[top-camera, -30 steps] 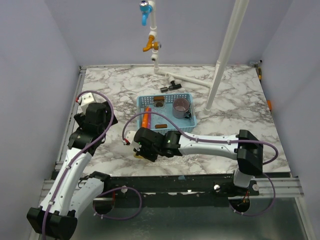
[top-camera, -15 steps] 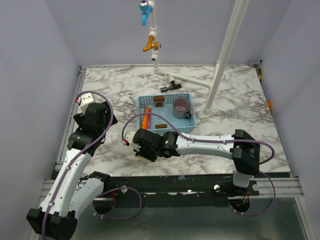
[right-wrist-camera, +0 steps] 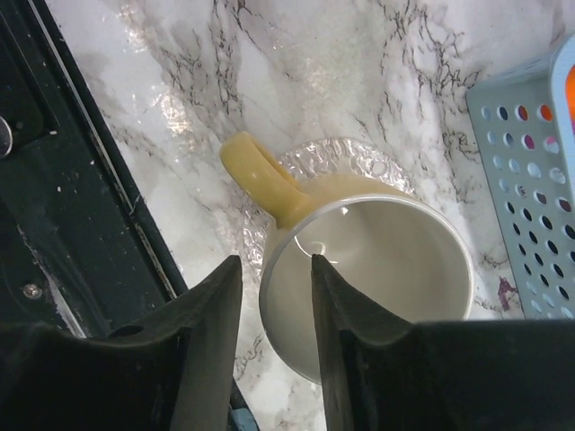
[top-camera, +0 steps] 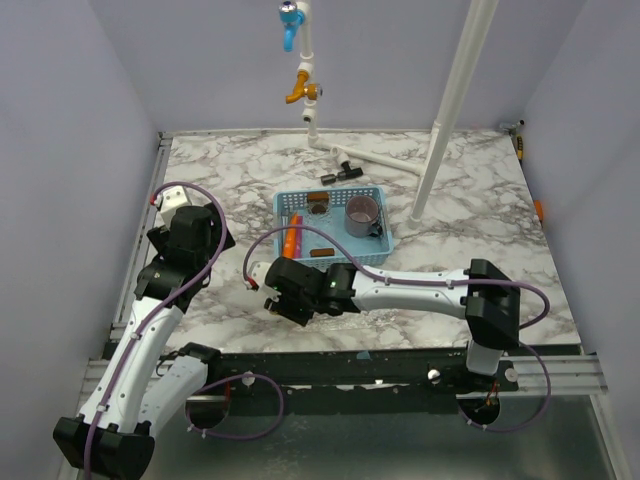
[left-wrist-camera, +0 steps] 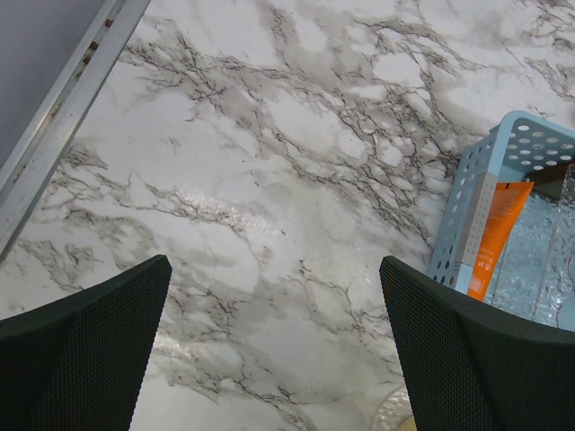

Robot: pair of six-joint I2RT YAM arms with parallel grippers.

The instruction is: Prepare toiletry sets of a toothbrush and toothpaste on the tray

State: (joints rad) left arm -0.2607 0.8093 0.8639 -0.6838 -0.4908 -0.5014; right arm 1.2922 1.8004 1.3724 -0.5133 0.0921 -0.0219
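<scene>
The orange toothpaste tube [top-camera: 291, 239] lies at the left end of the blue perforated tray [top-camera: 330, 193], also in the left wrist view [left-wrist-camera: 497, 235]. A slim pale strip [left-wrist-camera: 473, 226] beside it looks like the toothbrush; I cannot tell for sure. My left gripper [left-wrist-camera: 274, 265] is open and empty over bare marble left of the tray [left-wrist-camera: 530, 135]. My right gripper [right-wrist-camera: 275, 262] is open and straddles the rim of a yellow mug [right-wrist-camera: 395, 260] in front of the tray, one finger inside and one outside. In the top view the right gripper [top-camera: 283, 298] hides the mug.
The tray also holds a grey cup [top-camera: 362, 213] and small brown items [top-camera: 318, 205]. White pipes [top-camera: 372, 158] and a black fitting [top-camera: 338, 176] lie at the back. The table's dark front rail [right-wrist-camera: 54, 180] runs close beside the mug.
My right arm has shifted slightly left, with its gripper staying down at the mug. The left arm has not moved.
</scene>
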